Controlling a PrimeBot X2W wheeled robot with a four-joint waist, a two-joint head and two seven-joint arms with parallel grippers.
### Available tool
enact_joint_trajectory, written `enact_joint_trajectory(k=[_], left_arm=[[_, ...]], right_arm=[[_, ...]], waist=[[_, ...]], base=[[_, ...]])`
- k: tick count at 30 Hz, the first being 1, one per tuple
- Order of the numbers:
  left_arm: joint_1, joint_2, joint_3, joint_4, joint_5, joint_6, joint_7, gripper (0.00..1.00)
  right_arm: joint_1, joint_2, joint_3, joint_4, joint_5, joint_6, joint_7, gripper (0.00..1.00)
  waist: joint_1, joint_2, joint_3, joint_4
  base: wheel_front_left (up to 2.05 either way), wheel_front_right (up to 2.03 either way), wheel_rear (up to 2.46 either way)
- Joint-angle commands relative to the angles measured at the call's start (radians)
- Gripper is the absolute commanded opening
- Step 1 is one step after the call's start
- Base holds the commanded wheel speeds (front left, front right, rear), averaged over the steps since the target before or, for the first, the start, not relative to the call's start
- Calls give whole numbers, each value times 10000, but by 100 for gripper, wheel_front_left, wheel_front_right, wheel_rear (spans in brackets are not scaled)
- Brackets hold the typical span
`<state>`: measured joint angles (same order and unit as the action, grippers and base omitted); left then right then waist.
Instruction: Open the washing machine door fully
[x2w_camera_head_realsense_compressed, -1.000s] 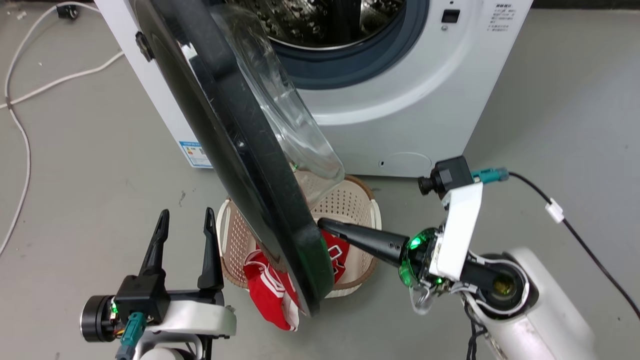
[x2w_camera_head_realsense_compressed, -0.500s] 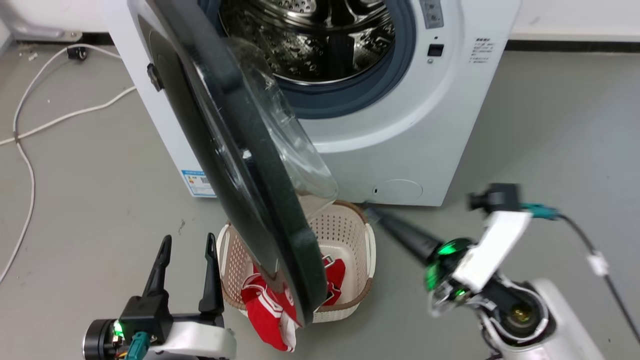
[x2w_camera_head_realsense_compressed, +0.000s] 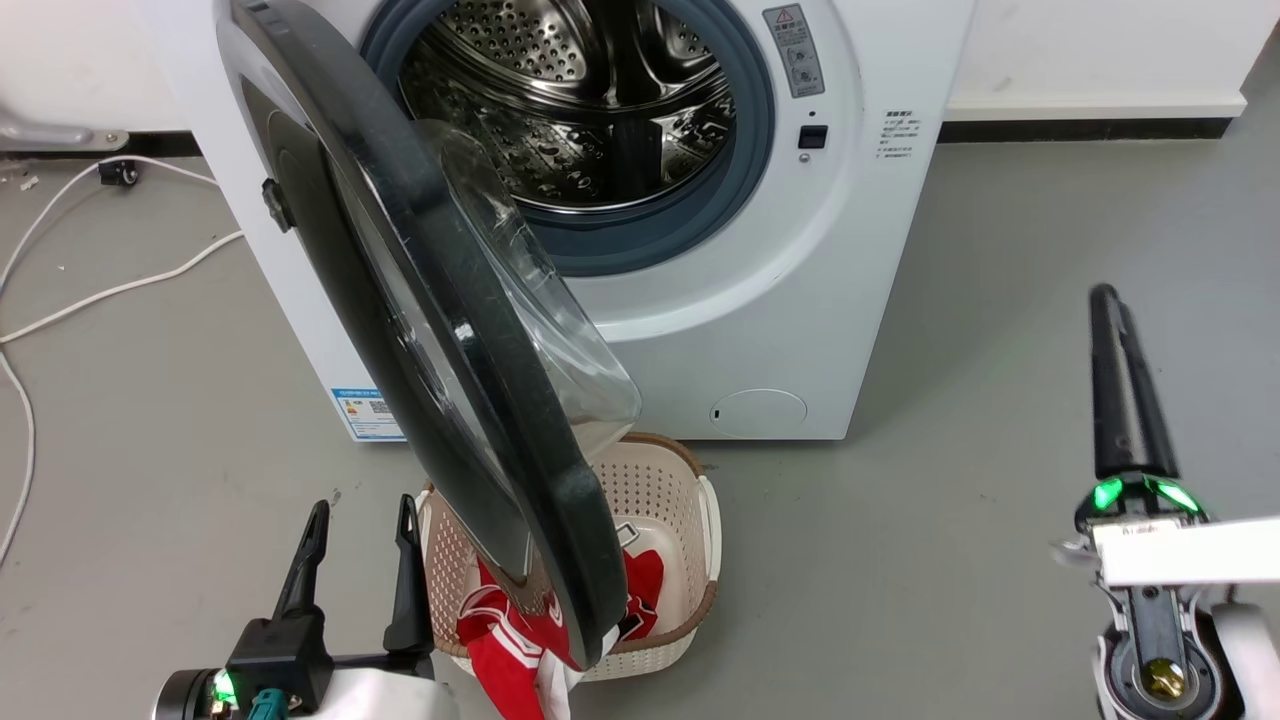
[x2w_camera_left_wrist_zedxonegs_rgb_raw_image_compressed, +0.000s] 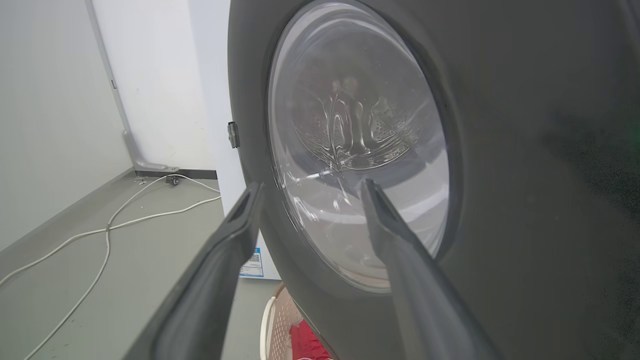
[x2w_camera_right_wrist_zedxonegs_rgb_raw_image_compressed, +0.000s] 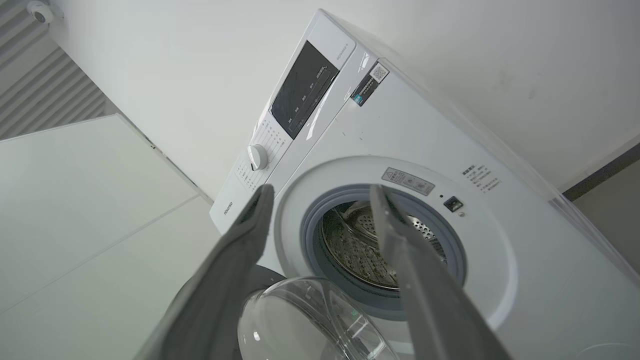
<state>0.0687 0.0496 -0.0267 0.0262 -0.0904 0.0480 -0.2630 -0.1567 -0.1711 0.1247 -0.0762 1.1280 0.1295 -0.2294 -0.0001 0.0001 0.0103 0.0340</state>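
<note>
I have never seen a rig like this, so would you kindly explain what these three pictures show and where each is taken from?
This is a wheeled robot with two arms, each ending in a two-fingered pincer. One picture looks down from its head: a white washing machine with its black, glass-centred door swung partly open. On the floor below sits a perforated basket holding a red garment; a white cable lies to the left. The left pincer shows at lower left, the right pincer at lower right. The other two pictures come from cameras on the wrists, looking along the fingers. Both pincers are open and hold nothing.
</note>
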Motion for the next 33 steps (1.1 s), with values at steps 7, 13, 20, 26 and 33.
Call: enact_joint_trajectory(k=[7, 13, 20, 26, 33], left_arm=[[123, 13, 61, -75, 67, -12, -28, 100], [57, 14, 4, -72, 49, -27, -28, 100], [53, 13, -44, -58, 11, -30, -28, 100], [37, 13, -89, -67, 11, -9, -26, 100], [103, 13, -66, -92, 78, -2, -26, 100]], right_arm=[[684, 226, -1188, -826, -4622, 17, -348, 100], [1370, 679, -1297, -1434, -9012, 11, -354, 100], [2202, 1120, -1294, -843, -10822, 9, -356, 100], [2693, 1217, -1489, 0, -10756, 9, -357, 100], [2986, 1222, -1523, 451, -10460, 11, -357, 100]], waist=[[1, -1, -22, -120], [1, -1, 19, -87], [1, -1, 45, -66], [1, -1, 64, -18], [1, -1, 36, -20]], base=[[0, 0, 0], [0, 0, 0], [0, 0, 0], [0, 0, 0], [0, 0, 0]])
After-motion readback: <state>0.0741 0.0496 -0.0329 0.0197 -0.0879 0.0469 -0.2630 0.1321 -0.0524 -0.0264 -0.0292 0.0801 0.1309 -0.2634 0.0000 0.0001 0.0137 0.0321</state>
